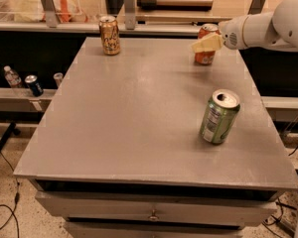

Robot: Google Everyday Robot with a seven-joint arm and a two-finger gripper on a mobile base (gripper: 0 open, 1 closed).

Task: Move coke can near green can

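The coke can (204, 58) stands upright at the back right of the grey table (139, 113). My gripper (204, 43) reaches in from the right on a white arm, sits right at the can's upper half and covers part of it. It does not grip the can yet. The green can (218, 117), with a pale label and an open silver top, stands at the front right of the table. It is well in front of the coke can and apart from it.
A gold-brown can (110, 35) stands at the back left of the table. Behind the table runs a counter with metal posts (129, 6). A lower shelf on the left holds a bottle (12, 76) and a dark can (34, 85). A drawer sits under the table front.
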